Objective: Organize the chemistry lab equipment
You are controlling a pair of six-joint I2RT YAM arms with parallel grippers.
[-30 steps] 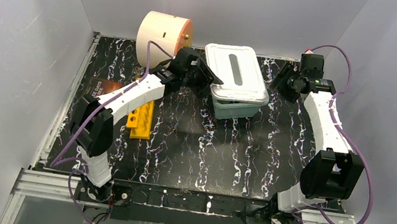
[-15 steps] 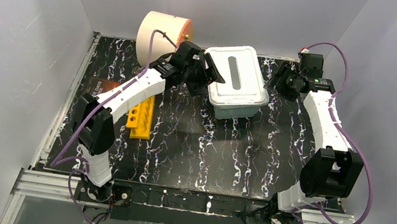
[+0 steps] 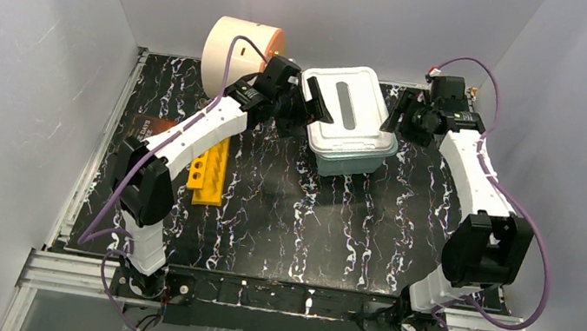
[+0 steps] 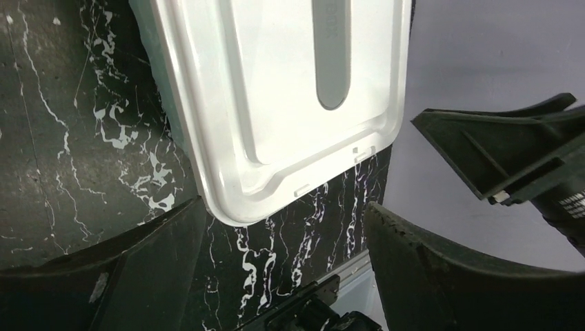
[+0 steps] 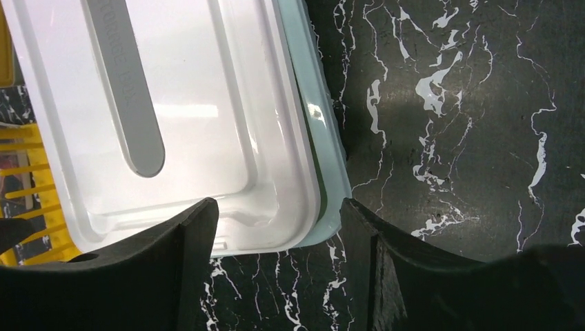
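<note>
Black marbled worktop within grey walls: left pincer and right pincer, both gaping and empty, flank the white-lidded bin between them, the yellow tube rack partly under the left arm; uneven pressure would likely skew the lid or shove the bin.

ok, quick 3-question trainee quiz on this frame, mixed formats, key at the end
1. True or false: the white lid rests on top of the pale green bin.
2. Which item lies on the table partly under the left arm? A) yellow tube rack B) glass funnel C) rubber loop
3. Fill in: the left tool and the right tool, one at each side of the bin, both have their fingers ____.

Key: 1 true; 2 A; 3 open.
</note>
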